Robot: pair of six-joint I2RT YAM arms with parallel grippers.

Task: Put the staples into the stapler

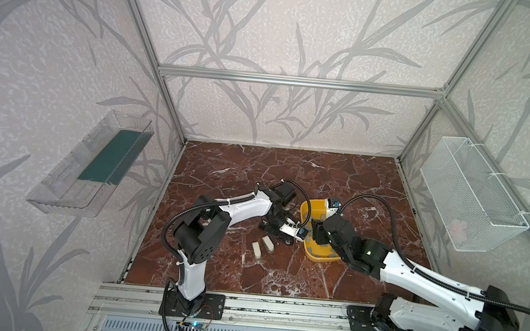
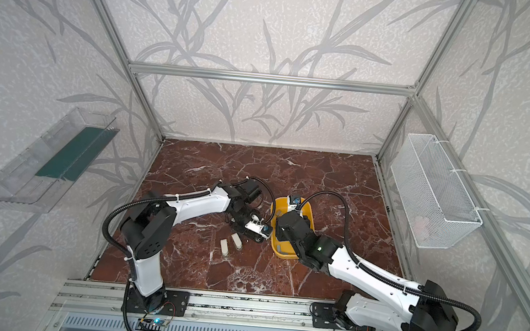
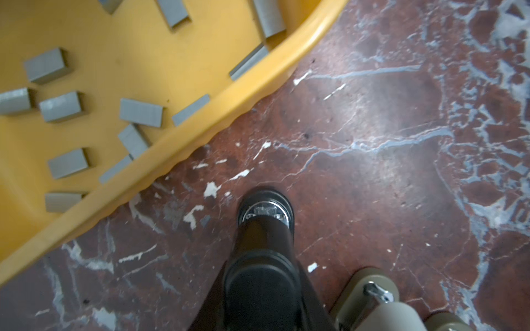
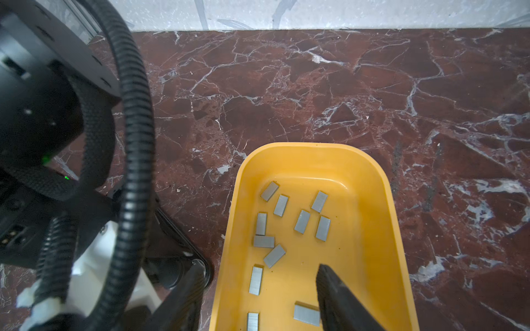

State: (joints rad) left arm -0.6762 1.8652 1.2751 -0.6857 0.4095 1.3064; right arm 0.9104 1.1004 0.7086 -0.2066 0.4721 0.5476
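Several grey staples [image 4: 302,221] lie loose in a yellow tray [image 4: 384,200], also seen in the left wrist view as staples [image 3: 140,112] in the tray [image 3: 200,126]. A black stapler [image 1: 278,236] [image 2: 251,235] lies on the marble just left of the tray [image 1: 317,210]. My left gripper [image 1: 279,228] [image 3: 261,315] is down on it, the fingers hugging the sides of the stapler [image 3: 265,213]. My right gripper [image 4: 259,272] [image 1: 313,234] is open in the air above the tray, holding nothing.
Two cream mini staplers [image 1: 256,249] [image 1: 268,243] lie in front of the black stapler; one [image 3: 372,303] sits close beside my left gripper. A clear shelf [image 1: 90,164] hangs on the left wall, a white wire basket [image 1: 473,197] on the right wall.
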